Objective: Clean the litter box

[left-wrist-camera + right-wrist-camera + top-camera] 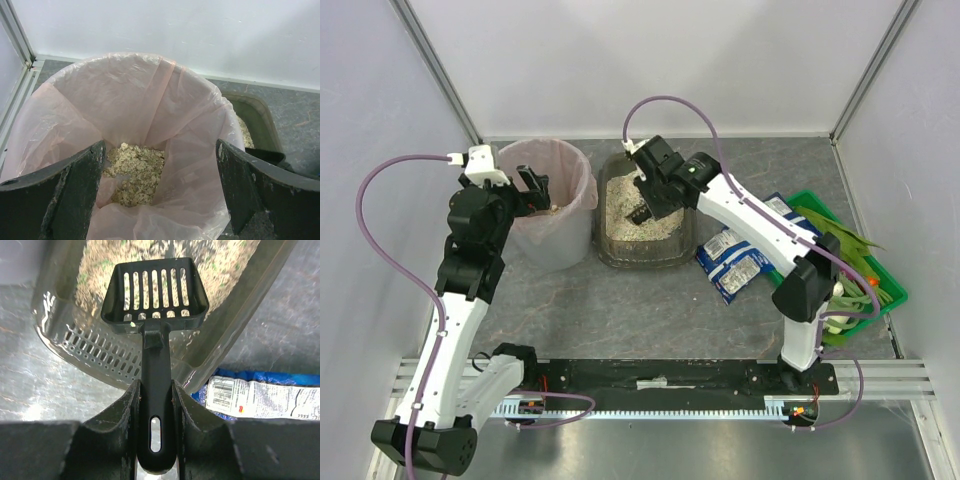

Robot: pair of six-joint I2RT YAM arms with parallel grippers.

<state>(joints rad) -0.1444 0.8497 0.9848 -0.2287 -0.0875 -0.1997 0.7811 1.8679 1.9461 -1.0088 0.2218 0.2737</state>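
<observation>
The litter box (640, 258) sat toward the back of the grey table (620, 310), between the pink-lined bin (560, 255) on its left and a pair of blue packets (735, 262) on its right. Pale granules (620, 228) covered its floor. The right gripper (156, 395) was clamped on the handle of a black slotted scoop (155, 290), with a finger pressed against each side of the handle. The scoop's head hung inside the box's rim above the granules; whether it touched them could not be told. A single pale fleck lay at the base of the scoop's pan. The left gripper (160, 195) hovered over the bin's mouth with its jaws spread wide and nothing between them. At the bottom of the bin's liner lay a small heap of beige granules (132, 172). A green crate (812, 198) of vegetables stood at the table's right side, just beyond the packets
</observation>
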